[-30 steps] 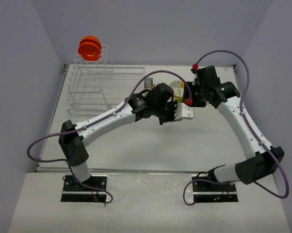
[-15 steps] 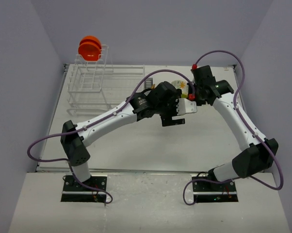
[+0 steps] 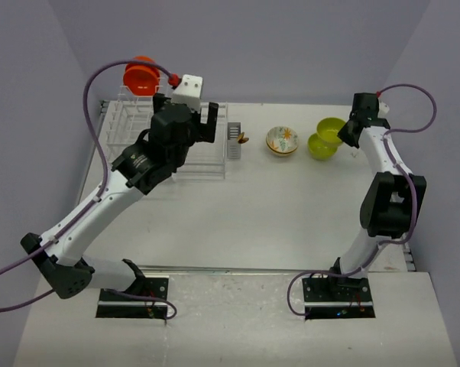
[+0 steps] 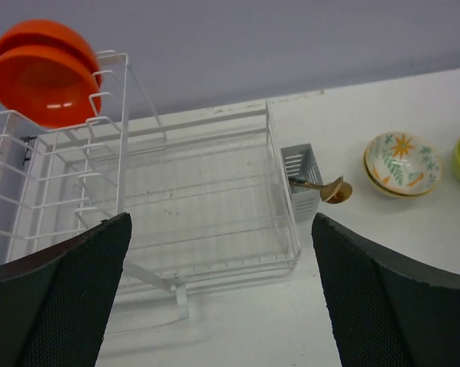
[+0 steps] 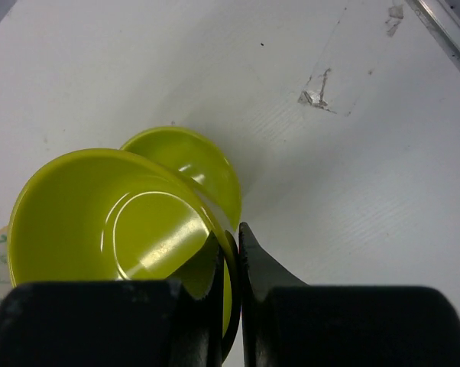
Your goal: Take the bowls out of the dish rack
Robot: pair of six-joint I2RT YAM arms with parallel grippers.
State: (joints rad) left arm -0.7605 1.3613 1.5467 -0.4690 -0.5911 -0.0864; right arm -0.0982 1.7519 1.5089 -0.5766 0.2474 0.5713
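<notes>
- Bowls (image 3: 282, 141): six counted, two of each colour.
- Two orange bowls (image 4: 46, 73), standing on edge one behind the other at the top of the tall tier of the dish rack (image 4: 207, 206), at the far left of the table.
- Two flowered bowls (image 4: 402, 162), nested one inside the other, sitting upright on the table to the right of the rack and apart from it.
- Two green bowls at the far right of the table. Lifted green bowl (image 5: 115, 222) tilted, with its rim pinched. Other green bowl (image 5: 188, 164) resting on the table just beyond it, partly hidden by it; cannot tell whether the two touch.
- One rack: white wire, with a low flat section beside the tall tier.
- One grey caddy (image 4: 302, 180) hung on the rack's right side, with two golden spoons (image 4: 331, 189) lying in it, bowl ends poking out to the right.
- Two claws. Left gripper (image 4: 218, 229) hanging above the flat section of the rack, fingers spread wide apart. Right gripper (image 5: 230, 237) clamped together on the rim of the lifted green bowl, one finger inside the rim and one outside.
- One table (image 3: 276, 214): plain white top, with a small scuffed patch (image 5: 318, 95) near the green bowls and a metal strip (image 5: 444, 34) along its right edge.
- Room: plain pale lilac walls (image 3: 253, 46) closing in the table at the back and on both sides.
</notes>
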